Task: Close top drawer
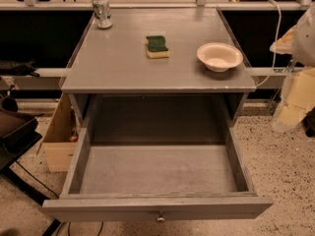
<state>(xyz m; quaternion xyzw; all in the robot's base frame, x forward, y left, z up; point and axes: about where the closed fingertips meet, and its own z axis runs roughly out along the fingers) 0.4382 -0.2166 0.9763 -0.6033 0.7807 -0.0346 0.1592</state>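
The top drawer (98, 208) of a grey wooden cabinet is pulled far out toward the camera. Its deep box is empty and its long flat front has one small round metal knob (160, 217) at the bottom middle of the view. The cavity behind it under the cabinet top (123, 68) is dark and open. My gripper is partly in view. A pale rounded shape (304, 31) at the right edge is part of it.
On the cabinet top stand a metal can (102, 11) at the back left, a green-and-yellow sponge (157, 46) in the middle and a white bowl (219, 56) at the right. A cardboard box (59, 136) sits on the floor left of the cabinet, beside a black stand (15, 132).
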